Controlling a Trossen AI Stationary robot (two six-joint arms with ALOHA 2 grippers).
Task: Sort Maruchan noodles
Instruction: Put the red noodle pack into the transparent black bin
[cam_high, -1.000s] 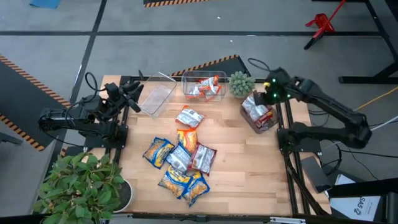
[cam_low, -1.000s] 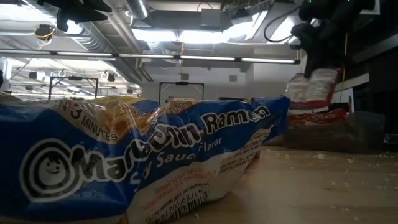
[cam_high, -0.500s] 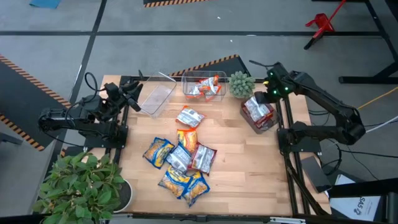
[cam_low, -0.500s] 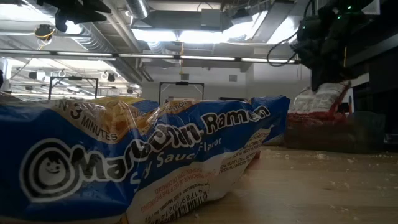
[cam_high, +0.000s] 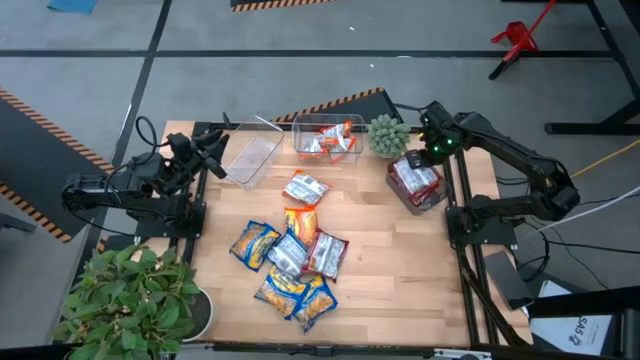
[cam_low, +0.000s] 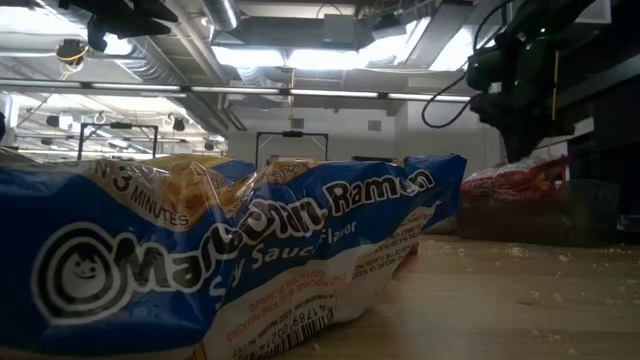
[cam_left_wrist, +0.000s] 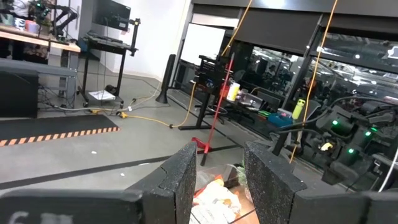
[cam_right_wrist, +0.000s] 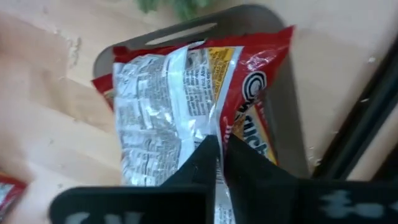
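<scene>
Right gripper (cam_right_wrist: 219, 155): I see its fingers nearly together, pinching the edge of a red packet (cam_right_wrist: 186, 106) that lies in the right bin (cam_right_wrist: 283, 93). In the high view the gripper (cam_high: 428, 150) hangs over the back of that bin (cam_high: 400, 190), at the table's right edge.
Red packet: silver back panel up, red printed edge beside it. In the low view it (cam_low: 515, 178) sits at the rim of the bin (cam_low: 540, 215) under the right arm.
Left gripper (cam_left_wrist: 217, 180): I see its fingers apart with nothing between them. The arm waits off the table's back left corner (cam_high: 205, 150), beside the left bin (cam_high: 250, 158).
Left bin: clear, tilted, at the back left.
Middle bin (cam_high: 325, 125): at the back centre, with packets (cam_high: 327, 142) inside, red and orange showing.
Plant (cam_high: 388, 133): small and green, between the middle bin and the right bin.
Loose packets: one red-and-silver (cam_high: 305, 187) just in front of the middle bin. Nearer me, a pile (cam_high: 290, 262) of yellow-and-blue, orange and red ones, overlapping on the table (cam_high: 400, 270).
Low view foreground: a blue packet (cam_low: 230, 260) fills the frame, lettered "Ramen".
Potted plant (cam_high: 135, 300): large and leafy, off the front left corner.
</scene>
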